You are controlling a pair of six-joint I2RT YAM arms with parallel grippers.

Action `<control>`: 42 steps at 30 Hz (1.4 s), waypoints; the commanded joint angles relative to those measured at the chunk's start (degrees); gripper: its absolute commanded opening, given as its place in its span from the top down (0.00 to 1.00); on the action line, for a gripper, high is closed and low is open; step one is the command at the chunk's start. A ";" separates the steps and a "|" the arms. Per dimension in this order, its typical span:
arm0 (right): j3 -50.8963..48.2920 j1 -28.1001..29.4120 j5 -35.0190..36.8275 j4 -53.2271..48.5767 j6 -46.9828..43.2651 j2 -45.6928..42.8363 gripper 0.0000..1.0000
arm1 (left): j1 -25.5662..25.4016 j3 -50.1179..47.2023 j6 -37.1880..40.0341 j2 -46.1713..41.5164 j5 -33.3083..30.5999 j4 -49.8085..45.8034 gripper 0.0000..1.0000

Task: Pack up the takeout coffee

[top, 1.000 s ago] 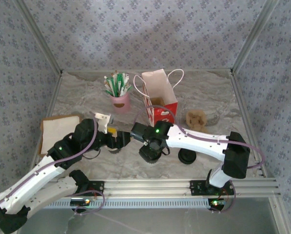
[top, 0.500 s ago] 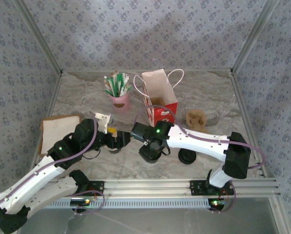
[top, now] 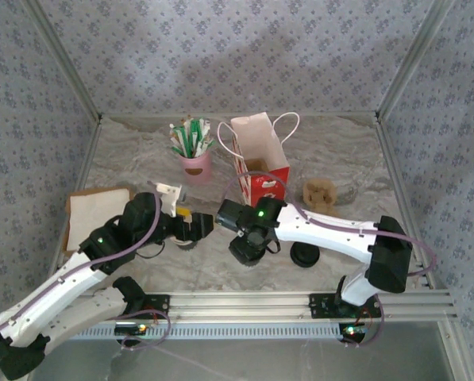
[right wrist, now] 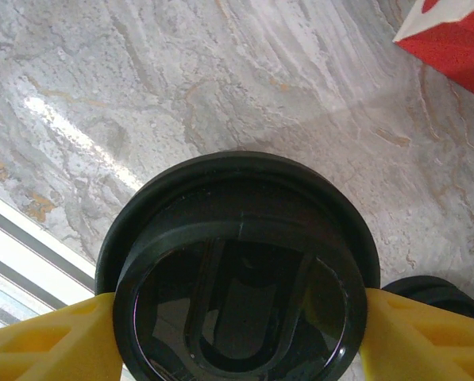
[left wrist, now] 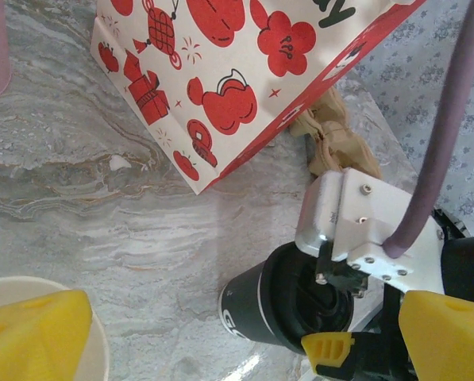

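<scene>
Now the takeout coffee [left wrist: 14, 290] sits just under the wide-open left gripper [top: 197, 228].

- The right arm [top: 324, 230] is drifting slightly rightward, its elbow sliding toward the desk's [top: 141, 159] right edge.
- The right gripper [top: 249, 252] is shifting a touch rightward, carrying the black-lidded cup [right wrist: 244, 262] between its fingers [right wrist: 46, 341].

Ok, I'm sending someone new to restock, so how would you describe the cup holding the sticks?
On the marble table, find the tall red-and-white paper bag standing near the back. Just left of it stands a small pink cup. It alone is pink, with green-and-white sticks fanning out of its top.
</scene>
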 commanded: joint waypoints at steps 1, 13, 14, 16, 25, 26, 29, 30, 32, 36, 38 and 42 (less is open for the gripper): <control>-1.05 -1.19 1.35 -1.51 1.29 -3.72 0.28 | 0.36 1.45 -0.55 0.98 -0.88 1.44 0.01; -1.38 -6.10 -3.24 -4.34 1.21 -16.79 0.28 | 0.97 15.96 2.73 11.59 -6.49 -0.64 0.01; -1.06 -6.45 -3.67 -4.65 1.18 -17.70 0.28 | 1.22 17.53 3.32 12.73 -6.72 -0.97 0.01; 0.17 -7.21 -4.48 -5.64 1.05 -19.71 0.28 | 2.45 21.72 4.45 15.52 -6.68 -1.63 0.01; 8.00 -11.36 -6.67 -10.85 -0.92 -23.90 0.29 | 14.38 44.63 5.65 33.72 5.06 -4.18 0.04; 8.66 -11.64 -6.81 -11.11 -1.02 -24.01 0.29 | 15.76 47.09 5.47 35.80 6.50 -4.43 0.05; 10.35 -12.59 -6.71 -11.98 -1.41 -24.02 0.30 | 19.43 56.23 4.40 44.31 12.06 -5.09 0.12; 10.72 -12.82 -6.74 -12.07 -1.50 -24.00 0.30 | 20.33 59.88 4.16 47.56 13.61 -6.04 0.15; 10.93 -13.27 -7.05 -11.89 -1.74 -24.35 0.30 | 21.12 69.51 4.50 54.14 15.66 -8.61 0.19; 12.18 -15.08 -8.81 -12.27 -2.68 -24.35 0.30 | 21.35 95.68 8.00 71.18 19.97 -20.43 0.24; 13.65 -15.63 -9.10 -12.98 -2.89 -24.20 0.30 | 21.70 113.75 9.93 81.12 21.02 -27.91 0.24; 17.06 -16.41 -9.14 -14.52 -3.35 -24.37 0.30 | 26.41 132.12 3.62 93.96 27.95 -27.16 0.29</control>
